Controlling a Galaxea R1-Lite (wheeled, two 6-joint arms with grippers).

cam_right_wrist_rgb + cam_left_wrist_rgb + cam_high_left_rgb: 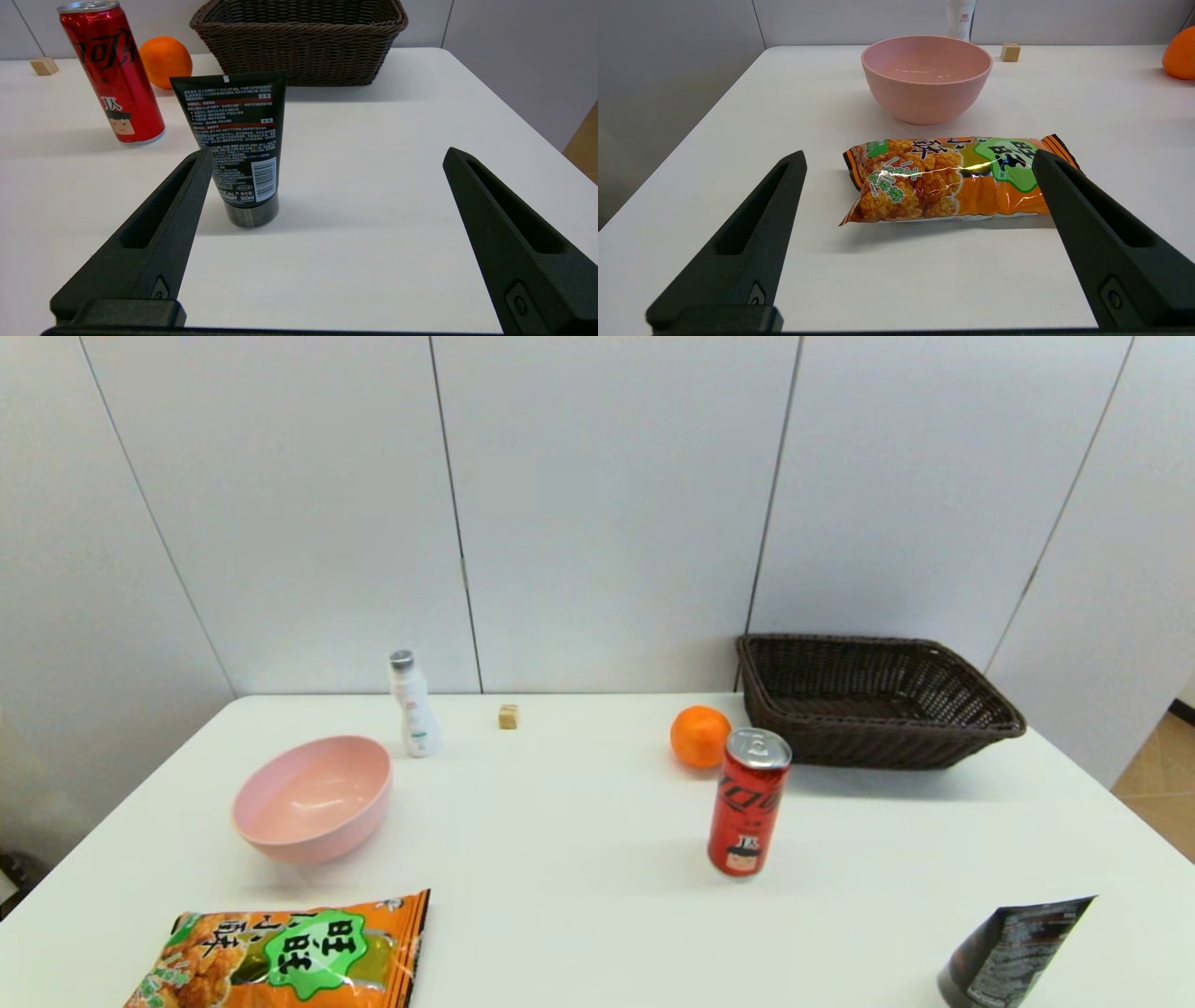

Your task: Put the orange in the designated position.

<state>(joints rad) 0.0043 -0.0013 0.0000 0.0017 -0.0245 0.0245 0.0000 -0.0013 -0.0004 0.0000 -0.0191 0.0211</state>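
Orange fruit, the orange (700, 736), is being left untouched far across the white worktop (579, 859), between the red can (748, 803) and the wicker basket (873, 702), just beside both; the basket is judged the likely destination. Nothing is being gripped: the left gripper (917, 161) is being held low near the snack bag (952, 179), the right gripper (327, 156) near the black tube (236, 144), jaws of both spread apart. Plain grey wall panels are enclosing the far side.
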